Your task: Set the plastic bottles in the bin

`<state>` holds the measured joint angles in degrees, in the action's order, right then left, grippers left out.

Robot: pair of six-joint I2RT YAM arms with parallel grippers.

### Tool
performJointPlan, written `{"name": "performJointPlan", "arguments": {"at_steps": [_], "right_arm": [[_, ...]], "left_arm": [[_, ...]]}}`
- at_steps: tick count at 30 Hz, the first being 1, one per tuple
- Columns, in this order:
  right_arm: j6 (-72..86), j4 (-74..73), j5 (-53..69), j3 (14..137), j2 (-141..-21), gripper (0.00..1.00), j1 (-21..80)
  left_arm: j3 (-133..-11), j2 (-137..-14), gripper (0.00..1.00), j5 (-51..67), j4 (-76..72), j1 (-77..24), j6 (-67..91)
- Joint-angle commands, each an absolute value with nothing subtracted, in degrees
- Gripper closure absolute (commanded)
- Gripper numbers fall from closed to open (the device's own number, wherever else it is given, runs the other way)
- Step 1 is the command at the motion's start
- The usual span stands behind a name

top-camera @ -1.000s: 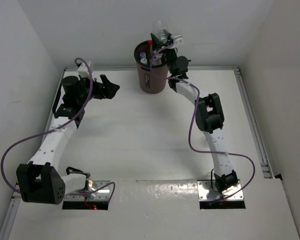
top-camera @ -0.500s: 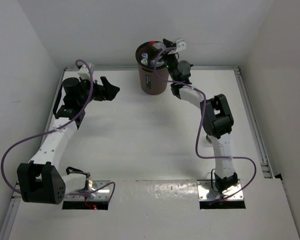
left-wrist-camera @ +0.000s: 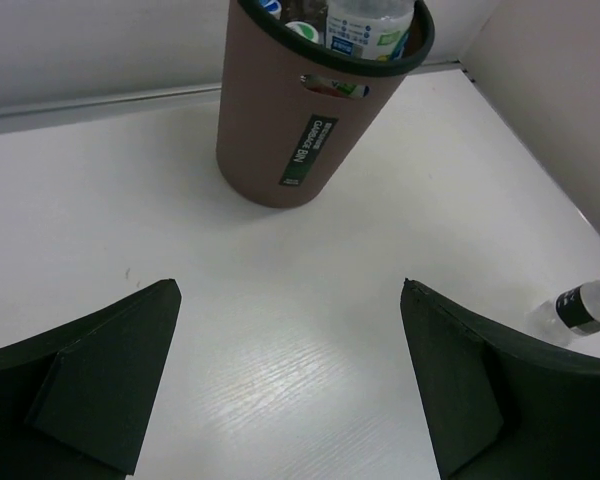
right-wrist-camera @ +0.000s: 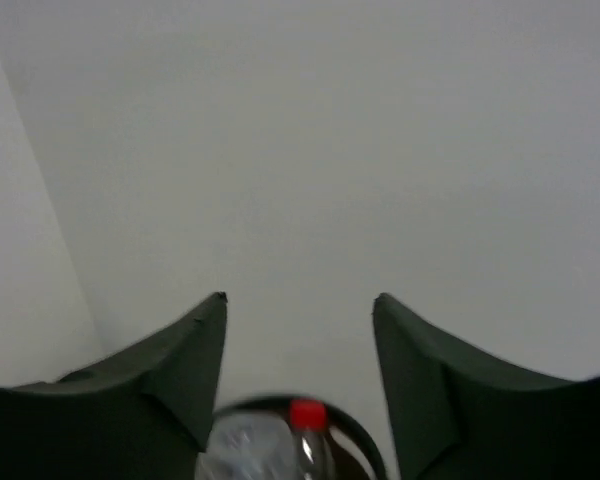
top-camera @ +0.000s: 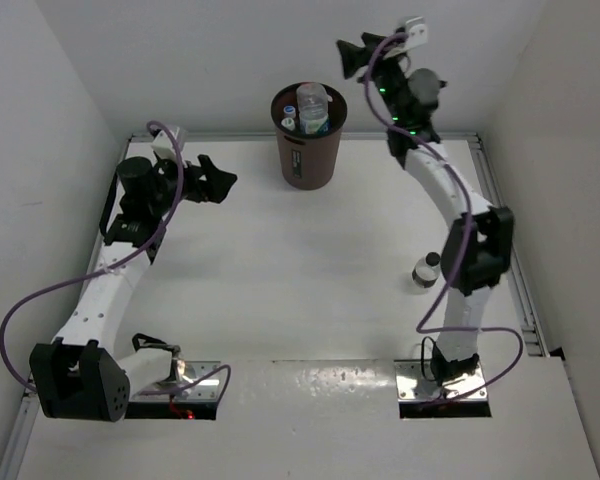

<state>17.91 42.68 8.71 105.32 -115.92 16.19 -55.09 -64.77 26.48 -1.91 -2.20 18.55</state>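
1. My right claw [top-camera: 348, 58] hangs high beyond the far edge of the bench [top-camera: 280, 270], close to the back wall [right-wrist-camera: 380, 150]. It is above and to the right of the bin [top-camera: 302, 160]. Its jaws are spread wide and grip nothing.
2. My left claw [top-camera: 223, 177] hovers near the far-left corner, pointed toward the bin and well apart from it. Its jaws are likewise spread wide and grip nothing.
3. The bin stands upright at the middle of the far edge. Bottles stand inside it, and a clear one with a blue-white label [top-camera: 314, 110] rises above the rim.
4. One short bottle [top-camera: 426, 271], black-capped and dark-labelled, sits on the bench near the right edge. It is just beside my right arm and well apart from both claws. I cannot tell whether it stands or lies.
5. The left wrist view shows the bin's handle slot [left-wrist-camera: 335, 88] and a label strip [left-wrist-camera: 307, 150] on its wall, with the short bottle at the right margin.
6. The right wrist view shows mostly wall. Low between the fingers is a red-capped bottle [right-wrist-camera: 307, 413], which I cannot pick out overhead.
7. Open white bench runs from the bin to the near edge between my arms. Walls rise along the left and right edges, and a rail [top-camera: 505, 230] follows the right edge.
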Motion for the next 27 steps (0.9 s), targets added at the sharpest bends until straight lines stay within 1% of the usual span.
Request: {"name": "performJointPlan", "arguments": {"at_steps": [1,2,3,4,5,6,7,8,9,11,12,13,14,16,19,21,22,23,24,25,27], "right_arm": [[19.0,23.6,18.4,97.9,-101.3,0.44,6.1],[18.7,16.2,23.2,95.6,-95.4,0.47,4.4],[16.9,11.7,27.1,94.6,-93.8,0.50,0.3],[13.5,2.7,30.7,93.4,-92.1,0.53,-2.3],[10.1,-10.2,33.6,91.7,-87.6,0.55,-4.7],[6.5,-10.4,33.7,90.3,-86.3,0.55,-7.2],[4.3,-17.9,37.3,86.8,-83.4,0.52,-8.4],[1.8,-25.1,37.3,85.5,-82.0,0.50,-9.1],[-5.9,-32.1,37.0,84.4,-78.6,0.47,-11.0],[-9.0,-41.5,35.0,80.6,-76.7,0.43,-12.2],[-12.5,-47.5,34.5,79.8,-74.5,0.43,-14.0],[-15.0,-50.0,33.9,77.9,-73.8,0.43,-14.5],[-17.2,-56.2,33.9,76.9,-71.6,0.45,-15.4],[-19.8,-59.0,34.4,72.2,-69.9,0.45,-16.3],[-19.5,-57.4,32.4,64.1,-65.2,0.45,-16.1],[-18.8,-53.2,27.6,61.1,-63.4,0.45,-13.8],[-18.2,-52.0,26.3,57.5,-62.4,0.45,-13.4],[-17.6,-49.5,22.3,56.3,-62.5,0.43,-12.5],[-17.4,-48.0,21.3,54.0,-62.5,0.42,-12.0],[-16.6,-47.0,19.5,53.2,-63.0,0.39,-11.3],[-16.4,-45.4,16.9,52.0,-63.4,0.39,-10.1]], "left_arm": [[-57.0,-63.3,0.01,30.1,-0.4,-2.1,12.8],[-57.6,-63.3,0.01,30.1,0.3,-2.1,11.7],[-57.6,-63.3,0.01,30.6,0.9,-3.9,9.2],[-57.6,-63.3,0.01,30.6,1.6,-4.7,8.0],[-57.6,-63.3,0.01,30.6,1.6,-6.1,6.3],[-57.6,-63.3,0.01,30.6,1.6,-6.8,5.7],[-57.6,-63.3,0.01,30.6,1.6,-7.5,5.7],[-57.6,-63.3,0.01,30.6,1.6,-8.0,5.2],[-57.0,-63.3,0.01,30.0,1.6,-8.5,5.2],[-57.0,-63.8,0.01,30.0,1.6,-9.4,5.2],[-56.5,-63.8,0.01,30.0,1.6,-10.0,5.2],[-56.5,-63.2,0.01,29.4,1.6,-10.6,4.7],[-56.0,-63.2,0.01,29.4,1.6,-10.6,4.7],[-55.4,-62.5,0.01,29.4,1.6,-11.2,4.7],[-53.9,-61.4,0.01,28.8,2.1,-11.9,4.7],[-53.3,-61.3,0.01,28.8,2.1,-12.4,4.7],[-52.7,-60.7,0.01,28.3,2.1,-12.4,5.3],[-52.6,-60.7,0.01,28.3,2.1,-12.4,5.3],[-52.0,-60.2,0.01,28.3,2.1,-13.0,5.3],[-51.9,-59.6,0.01,27.8,2.1,-13.0,5.3],[-51.3,-59.1,0.01,27.8,2.1,-13.0,5.3]]}}
